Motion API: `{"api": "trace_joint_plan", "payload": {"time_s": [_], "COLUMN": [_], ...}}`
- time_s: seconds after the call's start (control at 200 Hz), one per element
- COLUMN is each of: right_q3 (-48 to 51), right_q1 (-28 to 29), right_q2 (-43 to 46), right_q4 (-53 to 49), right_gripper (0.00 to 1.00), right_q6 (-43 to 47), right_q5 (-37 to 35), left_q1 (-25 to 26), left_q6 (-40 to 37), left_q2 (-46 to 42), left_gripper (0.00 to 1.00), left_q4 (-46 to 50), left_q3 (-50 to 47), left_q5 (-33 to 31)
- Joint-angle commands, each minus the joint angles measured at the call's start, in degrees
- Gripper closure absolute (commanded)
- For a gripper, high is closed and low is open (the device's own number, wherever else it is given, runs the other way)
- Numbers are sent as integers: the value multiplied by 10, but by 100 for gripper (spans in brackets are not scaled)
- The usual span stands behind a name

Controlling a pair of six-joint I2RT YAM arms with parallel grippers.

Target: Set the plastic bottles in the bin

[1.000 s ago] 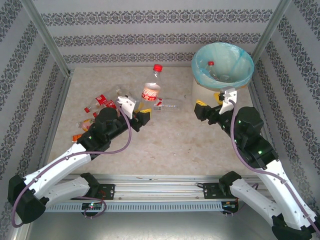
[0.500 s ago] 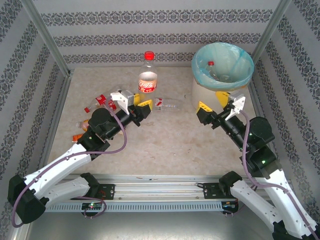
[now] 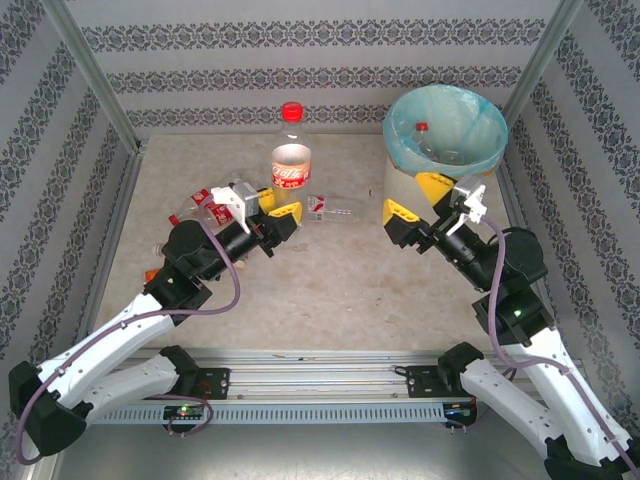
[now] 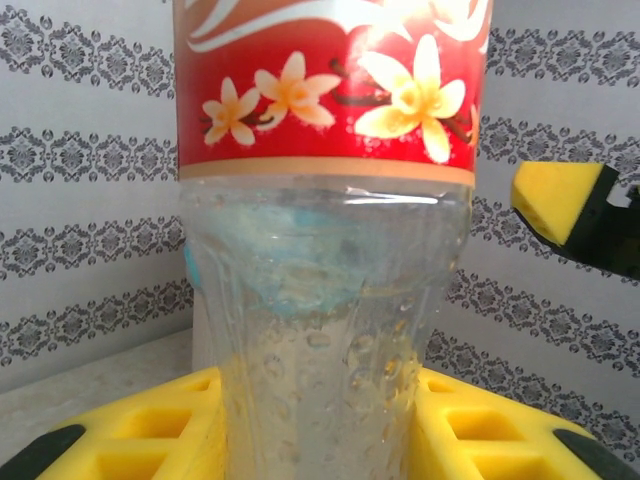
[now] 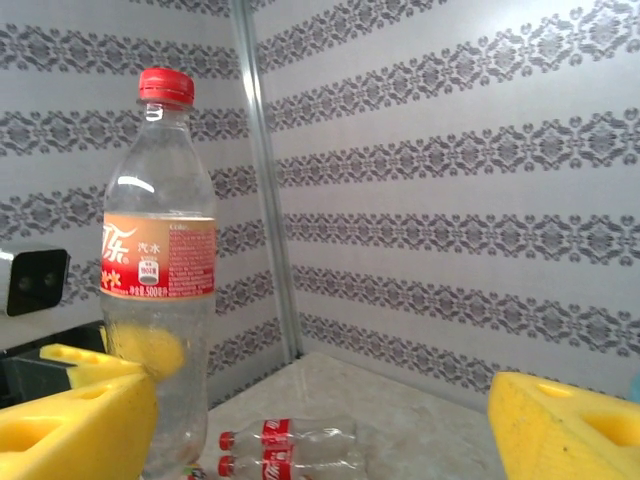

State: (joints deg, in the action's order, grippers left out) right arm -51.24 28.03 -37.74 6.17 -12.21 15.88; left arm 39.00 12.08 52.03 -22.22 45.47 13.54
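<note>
There were one bin (image 3: 402,180) at one o'clock, one upright bottle (image 3: 291,165) and at least four lying bottles (image 3: 338,209).

Bottle (image 4: 330,330): clear glossy plastic; left claw pads (image 4: 150,425): matt yellow; table (image 3: 330,290): matt, speckled; bin liner (image 3: 480,105): thin crinkled film.

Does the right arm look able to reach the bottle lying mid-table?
Probably yes. The right gripper is open and points toward the lying bottle, with nothing between them. The left gripper, holding an upright bottle, sits just beyond it.
</note>
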Motion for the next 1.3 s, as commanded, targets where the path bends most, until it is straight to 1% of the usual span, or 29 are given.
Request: {"api": "trace_joint_plan", "payload": {"time_s": [0.0, 0.22, 0.325, 0.415, 0.485, 0.575, 0.66, 0.759, 0.844, 0.954, 1.054, 1.164, 1.294], "right_q3": [-44, -121, -179, -234, -272, -312, -348, -390, -402, -410, -416, -394, -364], "right_q1": [8, 18, 31, 58, 83, 109, 117, 120, 121, 120, 121, 121, 121], "right_q2": [-28, -106, -155, -195, -220, -251, -283, -313, -324, -328, -330, -317, -294], "right_q4": [31, 33, 26, 8, -8, -22, -38, -77, -95, -102, -112, -108, -106], "right_gripper": [14, 14, 15, 15, 15, 15, 15, 15, 12, 11, 11, 11, 11], "right_q6": [-30, -74, -72, -53, -26, -1, 10, 21, 47, 62, 74, 93, 97], "right_q5": [49, 90, 139, 163, 167, 164, 151, 138, 119, 96, 104, 116, 114], "left_q1": [4, 4, 3, 4, 4, 4, 4, 4, 4, 4, 4, 3, 4], "left_q6": [0, -7, -23, -43, -56, -67, -71, -73, -78, -85, -92, -97, -102], "left_q2": [-22, -39, -47, -51, -54, -52, -52, -59, -60, -66, -82, -94, -84], "left_gripper": [100, 100, 100, 100, 100, 100, 100, 100, 100, 100, 100, 100, 100], "left_q4": [5, 55, 88, 108, 107, 117, 137, 134, 136, 173, 191, 199, 219], "left_q3": [15, 35, 38, 32, 19, 21, 24, 10, 3, 17, 19, 21, 40], "left_q5": [26, 63, 71, 58, 50, 57, 61, 49, 40, 42, 24, 3, 4]}}
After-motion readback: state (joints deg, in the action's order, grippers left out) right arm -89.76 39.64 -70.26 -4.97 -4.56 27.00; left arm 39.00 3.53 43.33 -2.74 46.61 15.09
